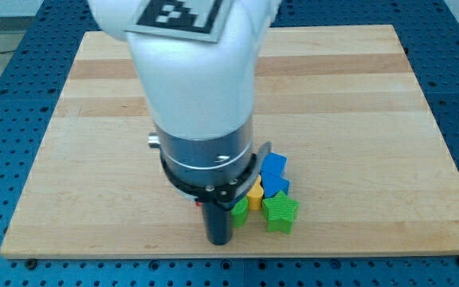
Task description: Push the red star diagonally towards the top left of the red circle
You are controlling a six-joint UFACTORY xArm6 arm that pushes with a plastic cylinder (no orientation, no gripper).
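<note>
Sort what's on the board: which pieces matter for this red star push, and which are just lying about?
Job: a red sliver left of my rod, shape unreadable; red star and red circle are otherwise hidden behind the arm. My tip sits just left of the small green block.

Lying about: green star, yellow block, blue blocks.

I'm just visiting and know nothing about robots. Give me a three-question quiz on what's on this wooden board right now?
1. True or false: the green star lies near the view's bottom edge of the board.
2. Which colour sits directly above the green star: A) blue, B) purple, C) white?
3. Fill in: my tip rests just to the view's left of a small ____ block.

Key: 1 true; 2 A, the blue blocks; 3 green. The yellow block is partly hidden.
</note>
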